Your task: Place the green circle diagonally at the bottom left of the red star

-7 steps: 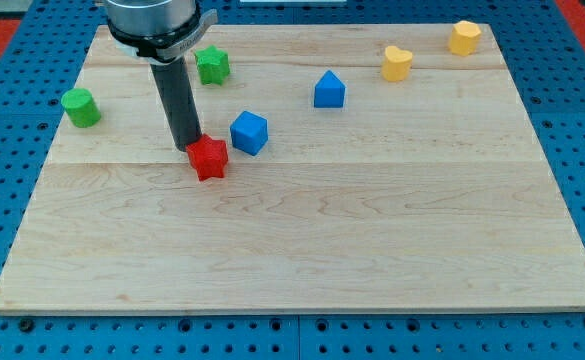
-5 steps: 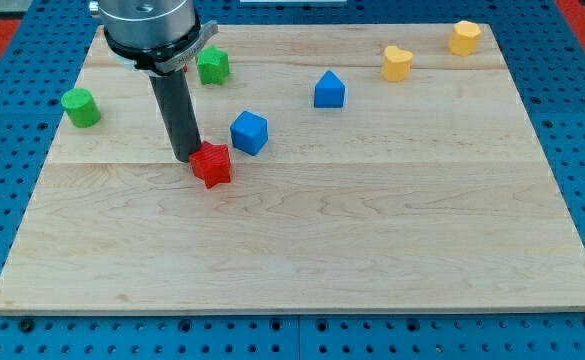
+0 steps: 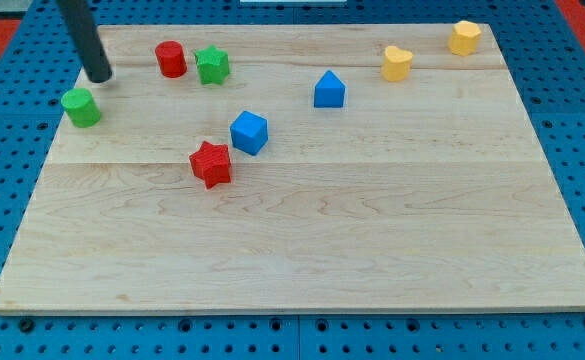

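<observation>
The green circle (image 3: 81, 106), a short green cylinder, stands near the board's left edge. The red star (image 3: 211, 163) lies right of it and lower in the view, touching or nearly touching the blue cube (image 3: 249, 132) at its upper right. My tip (image 3: 100, 77) is at the view's upper left, just above and slightly right of the green circle, a small gap apart. The tip is far to the upper left of the red star.
A red cylinder (image 3: 171, 59) and a green star (image 3: 212, 66) sit side by side near the top. A blue house-shaped block (image 3: 329, 90) is at centre top. A yellow heart (image 3: 396, 63) and a yellow hexagon (image 3: 463, 37) are at the top right. The wooden board (image 3: 302, 240) lies on a blue pegboard.
My tip has left the red star's upper left side and moved up and left to beside the green circle. The arm's body no longer hides the red cylinder. The red star shifted slightly down-right.
</observation>
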`<state>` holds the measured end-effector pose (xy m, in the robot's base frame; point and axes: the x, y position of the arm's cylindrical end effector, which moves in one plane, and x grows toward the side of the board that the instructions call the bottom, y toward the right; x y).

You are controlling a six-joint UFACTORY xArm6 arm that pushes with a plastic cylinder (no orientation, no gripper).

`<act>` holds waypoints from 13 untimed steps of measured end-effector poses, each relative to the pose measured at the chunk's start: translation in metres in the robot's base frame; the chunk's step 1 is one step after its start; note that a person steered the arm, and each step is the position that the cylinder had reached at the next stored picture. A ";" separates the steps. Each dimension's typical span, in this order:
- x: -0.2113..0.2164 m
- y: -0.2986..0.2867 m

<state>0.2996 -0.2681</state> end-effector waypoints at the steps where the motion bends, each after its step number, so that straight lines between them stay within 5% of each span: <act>1: 0.036 -0.003; 4: 0.080 -0.030; 7: 0.141 0.053; 8: 0.115 0.051; 13: 0.159 0.103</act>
<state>0.4588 -0.1650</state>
